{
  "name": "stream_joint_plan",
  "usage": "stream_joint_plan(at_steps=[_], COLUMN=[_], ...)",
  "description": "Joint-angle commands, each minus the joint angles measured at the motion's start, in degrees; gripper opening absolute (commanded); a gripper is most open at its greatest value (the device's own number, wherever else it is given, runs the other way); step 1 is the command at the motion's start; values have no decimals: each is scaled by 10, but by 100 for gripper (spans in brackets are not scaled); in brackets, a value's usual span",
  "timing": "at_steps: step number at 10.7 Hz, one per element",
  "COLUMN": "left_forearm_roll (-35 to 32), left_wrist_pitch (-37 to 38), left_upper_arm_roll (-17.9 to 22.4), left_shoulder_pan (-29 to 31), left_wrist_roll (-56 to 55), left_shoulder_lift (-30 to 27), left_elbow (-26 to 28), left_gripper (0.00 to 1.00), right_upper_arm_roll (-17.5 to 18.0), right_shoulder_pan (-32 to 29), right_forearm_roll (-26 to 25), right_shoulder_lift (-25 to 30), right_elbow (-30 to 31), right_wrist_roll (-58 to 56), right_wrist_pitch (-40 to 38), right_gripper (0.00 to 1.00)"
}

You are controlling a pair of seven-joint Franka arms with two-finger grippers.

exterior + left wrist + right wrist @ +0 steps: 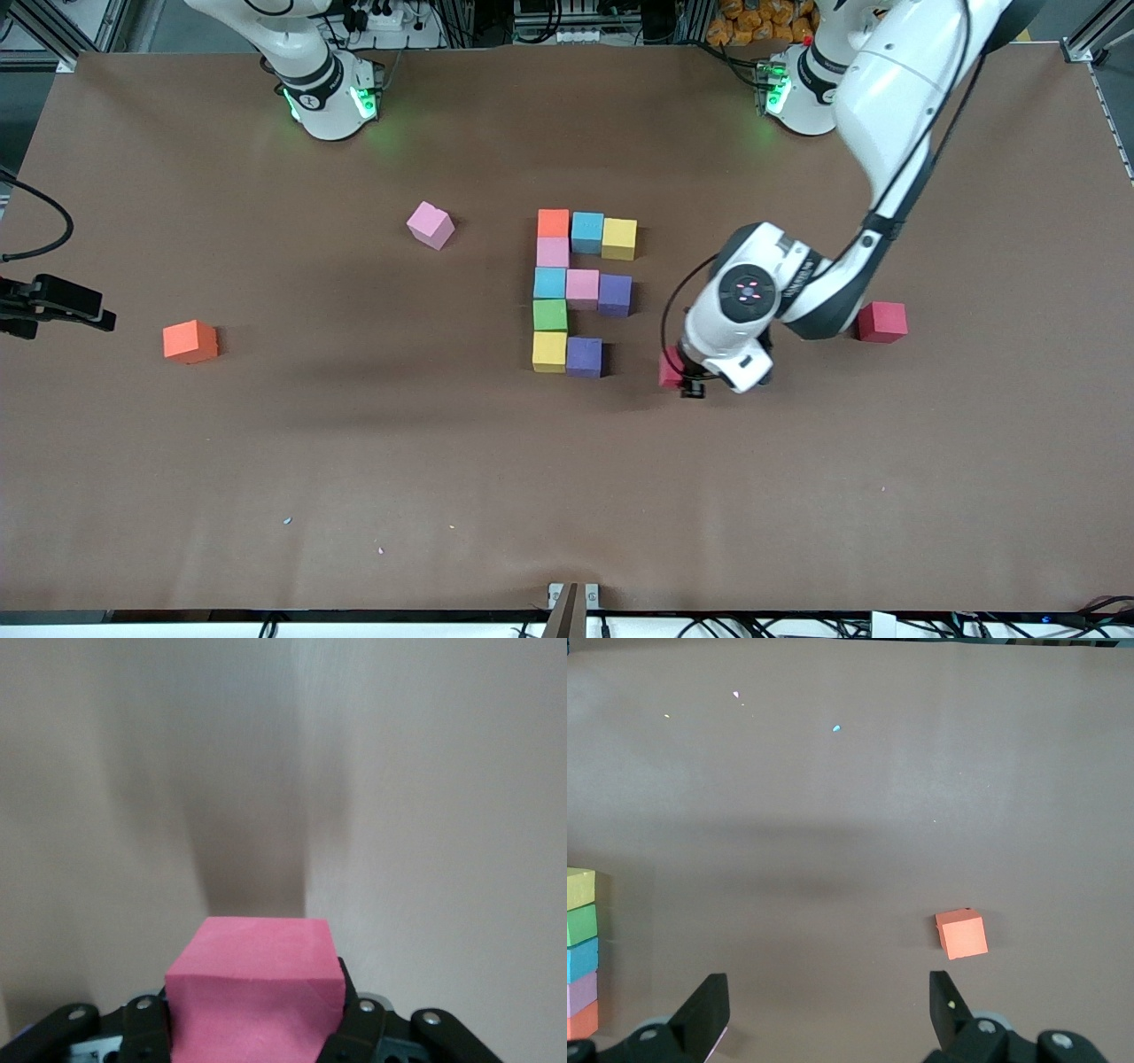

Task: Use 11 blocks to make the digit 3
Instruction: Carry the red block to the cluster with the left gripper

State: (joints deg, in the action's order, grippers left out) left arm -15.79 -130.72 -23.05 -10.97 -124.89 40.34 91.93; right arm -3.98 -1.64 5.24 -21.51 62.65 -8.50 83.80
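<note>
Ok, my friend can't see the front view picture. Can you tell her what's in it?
The left gripper holds a red block beside the nearly finished digit 3 of coloured cubes. Loose pink, orange and red cubes lie around on the brown table.

Table (266,461), brown.
- Digit 3 (580,288) near centre, ten blocks placed (bottom bar one cube short).
- Left gripper (689,383) low over table at 3 o'clock of purple block (584,357) ending bottom bar, gap between.
- Red block (670,368) at gripper, mostly hidden under wrist.
- Second red block (881,322) loose, 3 o'clock of left wrist.
- Pink block (431,224) loose, 9 o'clock of top bar, turned askew.
- Orange block (190,341) alone, 9 o'clock, well apart.
- Right arm: base (328,97), 11 o'clock; gripper at left edge.
</note>
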Motion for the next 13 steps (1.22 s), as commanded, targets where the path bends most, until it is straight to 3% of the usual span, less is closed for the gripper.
stream_joint_plan(at_steps=[1,4,13], left_forearm_roll=[9,11,12], left_wrist_pitch=[14,14,14], left_upper_arm_roll=[9,44,46], left_shoulder_pan=[-36,-84,-108], left_wrist_roll=[-24,-39,-66], left_shoulder_lift=[53,74,85], left_elbow=[-62,-82,-89], left_gripper=[15,15,16], right_upper_arm_roll=[5,5,6], right_shoulder_pan=[-10,-9,-8], right_forearm_roll=[3,5,4], right_shoulder_lift=[10,12,12], right_elbow=[7,7,7], right_wrist_roll=[-1,0,0], right_wrist_pitch=[-5,-6,-13], right_gripper=[100,100,100])
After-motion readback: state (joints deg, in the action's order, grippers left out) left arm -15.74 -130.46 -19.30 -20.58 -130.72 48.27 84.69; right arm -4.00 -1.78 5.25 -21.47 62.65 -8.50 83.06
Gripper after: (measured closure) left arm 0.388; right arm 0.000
